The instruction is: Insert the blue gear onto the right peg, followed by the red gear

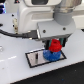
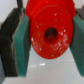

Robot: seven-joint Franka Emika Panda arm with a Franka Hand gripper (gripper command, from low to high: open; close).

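Observation:
In the exterior view my gripper (image 1: 55,44) is shut on the red gear (image 1: 54,48) and holds it right above the blue gear (image 1: 50,55). The blue gear lies on the right end of the white black-rimmed plate (image 1: 33,59). The right peg is hidden under the gears. The left pin (image 1: 38,57) stands bare. In the wrist view the red gear (image 2: 49,22) fills the space between my two teal pads (image 2: 21,46), with its dark centre hole facing the camera. I cannot tell whether the red gear touches the blue one.
A black cable (image 1: 15,34) runs from the exterior view's left to the arm. The plate lies on a white table (image 1: 12,70). Dark background lies at the lower right.

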